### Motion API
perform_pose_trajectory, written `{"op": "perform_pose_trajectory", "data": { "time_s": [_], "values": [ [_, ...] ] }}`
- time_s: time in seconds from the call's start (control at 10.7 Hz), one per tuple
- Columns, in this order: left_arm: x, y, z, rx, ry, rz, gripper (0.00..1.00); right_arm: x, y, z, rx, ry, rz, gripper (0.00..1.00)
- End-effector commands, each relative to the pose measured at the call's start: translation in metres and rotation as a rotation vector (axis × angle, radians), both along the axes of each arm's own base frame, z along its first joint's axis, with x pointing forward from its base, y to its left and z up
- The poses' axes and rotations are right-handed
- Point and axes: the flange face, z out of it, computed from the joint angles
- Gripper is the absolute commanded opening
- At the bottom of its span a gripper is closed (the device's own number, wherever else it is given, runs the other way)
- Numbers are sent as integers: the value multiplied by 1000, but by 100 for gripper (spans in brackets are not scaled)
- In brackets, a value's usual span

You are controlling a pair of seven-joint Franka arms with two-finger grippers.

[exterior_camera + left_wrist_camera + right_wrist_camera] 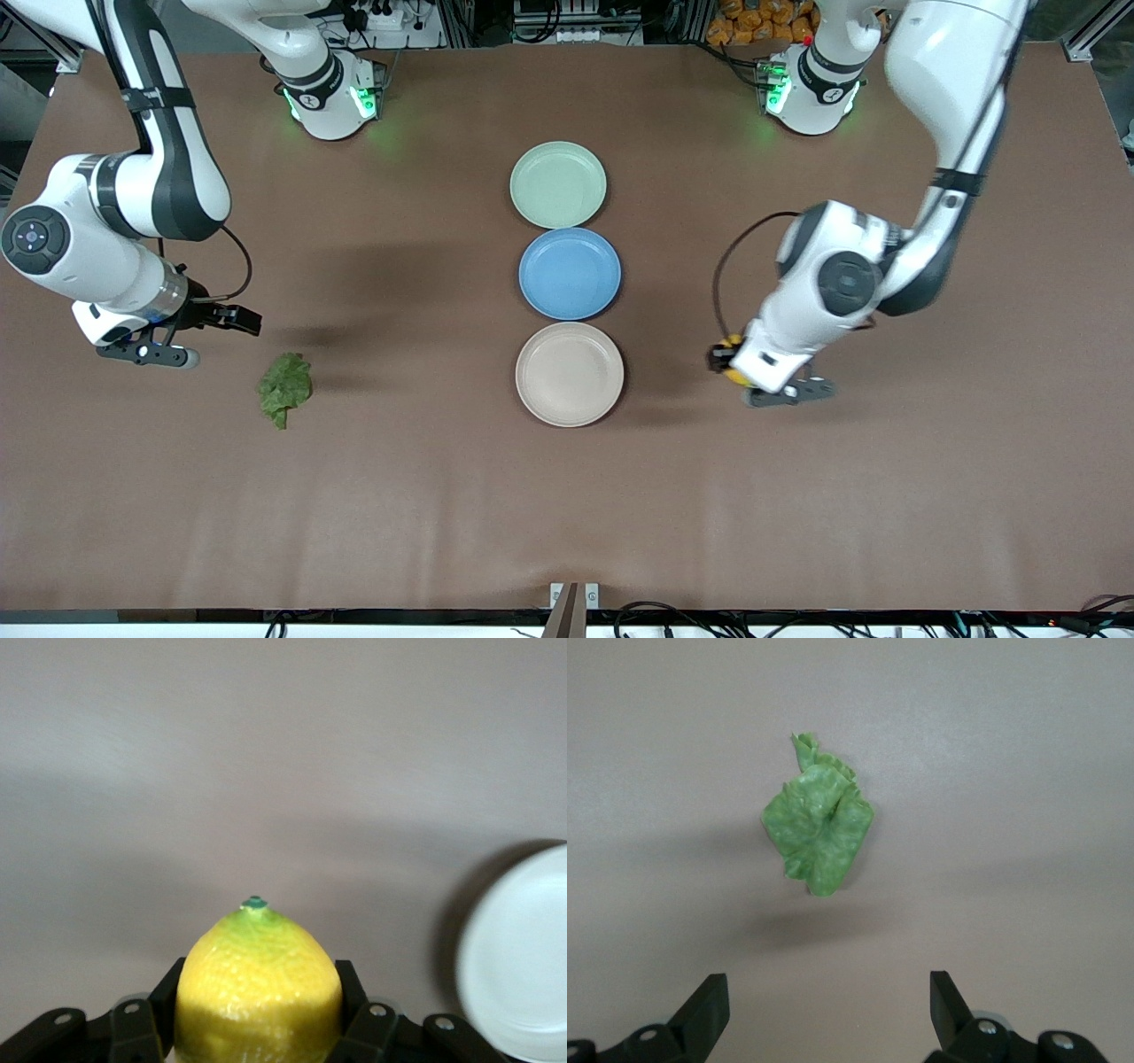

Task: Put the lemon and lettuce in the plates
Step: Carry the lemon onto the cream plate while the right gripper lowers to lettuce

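Observation:
My left gripper is shut on the yellow lemon, held above the table beside the cream-white plate, toward the left arm's end. In the left wrist view the lemon fills the space between the fingers and the cream-white plate's rim shows at the edge. My right gripper is open and empty over the table, close to the crinkled green lettuce, which lies flat toward the right arm's end. The right wrist view shows the lettuce ahead of the open fingers. The mint green plate sits farthest from the front camera.
A blue plate lies between the mint green and the cream-white plate, all three in a line at the table's middle. The brown table surface stretches wide nearer the front camera.

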Motion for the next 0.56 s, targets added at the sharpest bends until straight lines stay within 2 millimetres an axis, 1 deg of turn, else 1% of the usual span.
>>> {"op": "perform_pose_trajectory", "data": {
  "time_s": [0.0, 0.09, 0.19, 0.38, 0.47],
  "values": [
    [-16, -106, -14, -47, 4, 99, 0, 0, 0, -11, -5, -19, 13, 100],
    [-22, -136, -17, -76, -9, 130, 0, 0, 0, -18, -6, -19, 14, 100],
    [-30, -158, -27, -112, -31, 133, 0, 1, 0, -26, -7, -25, 14, 100],
    [-41, -192, -52, -205, -94, 157, 0, 7, 2, -49, -10, -47, 19, 100],
    [-43, -200, -62, -245, -125, 161, 0, 9, 3, -59, -12, -53, 21, 100]
  ]
}}
